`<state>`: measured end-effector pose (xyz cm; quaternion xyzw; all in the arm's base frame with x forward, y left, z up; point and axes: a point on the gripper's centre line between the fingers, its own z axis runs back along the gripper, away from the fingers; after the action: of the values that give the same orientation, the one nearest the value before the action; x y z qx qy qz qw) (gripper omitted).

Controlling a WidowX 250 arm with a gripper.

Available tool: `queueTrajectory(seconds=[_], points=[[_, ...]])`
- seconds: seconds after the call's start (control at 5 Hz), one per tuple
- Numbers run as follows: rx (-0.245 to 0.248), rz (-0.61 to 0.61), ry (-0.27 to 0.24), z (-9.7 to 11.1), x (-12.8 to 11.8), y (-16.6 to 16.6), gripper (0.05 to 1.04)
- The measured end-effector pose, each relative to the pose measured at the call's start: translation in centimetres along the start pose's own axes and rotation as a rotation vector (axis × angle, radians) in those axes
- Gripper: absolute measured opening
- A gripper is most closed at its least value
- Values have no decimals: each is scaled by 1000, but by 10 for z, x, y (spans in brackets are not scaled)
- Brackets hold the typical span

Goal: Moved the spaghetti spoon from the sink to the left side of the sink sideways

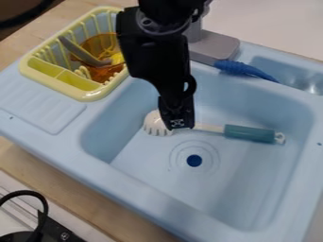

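Just above centre of the frame, my gripper point(176, 125) hangs over the spaghetti spoon point(250, 133), which lies in the blue toy sink point(148, 205), white head left, teal handle right; whether it's open or closed, I can't tell.

The black, angular robot arm point(151, 54) has 1 grey curved band point(165, 33), 1 round detail point(146, 21), possibly a screw, and 1 white-patterned marker point(178, 123) on its black pincer point(176, 126).
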<state>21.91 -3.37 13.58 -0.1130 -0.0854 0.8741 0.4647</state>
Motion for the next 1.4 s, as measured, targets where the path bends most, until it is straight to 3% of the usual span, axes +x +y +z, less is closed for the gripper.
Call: queueTrajectory(seconds=[0.2,0.6,0.8,1.0,1.4], points=[[20,-9,-8,-4,1,3,999],[114,-121,12,-33,5,-9,999],[118,-138,-2,-43,3,-26,999],[153,-174,-2,-60,-5,-33,999],[167,-184,-15,-70,-12,-29,999]])
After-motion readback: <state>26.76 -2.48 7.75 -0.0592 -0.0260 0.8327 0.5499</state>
